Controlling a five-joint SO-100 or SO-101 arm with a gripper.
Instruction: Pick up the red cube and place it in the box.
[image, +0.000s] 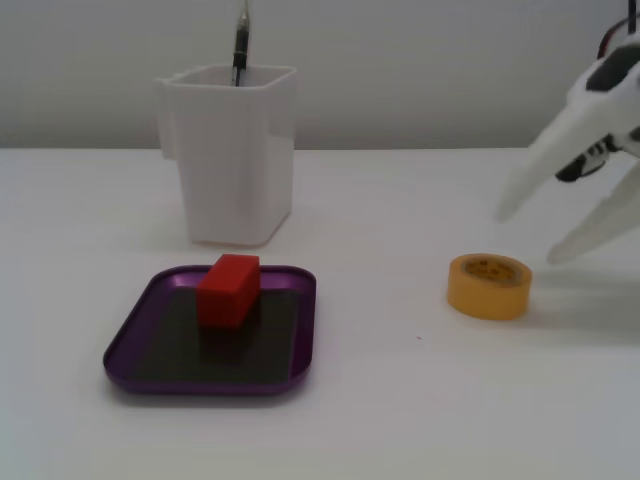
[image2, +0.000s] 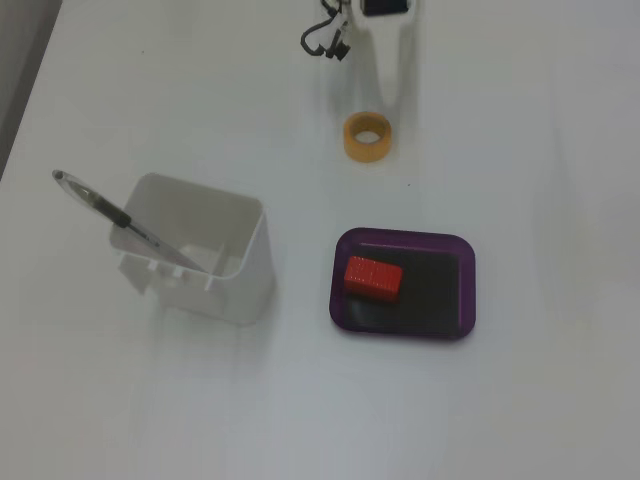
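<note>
Red cube (image: 228, 290) in box (image: 130, 340), well apart from (seemingly spread) claw (image: 535, 235)

White end effector (image: 530, 235), black cable (image2: 325, 38)

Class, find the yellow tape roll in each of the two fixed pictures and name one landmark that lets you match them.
In a fixed view: the yellow tape roll lies right of centre, right of the purple tray.
In a fixed view: it lies at top centre, above the tray.
Shared landmark: the red cube lying in the tray.
</note>
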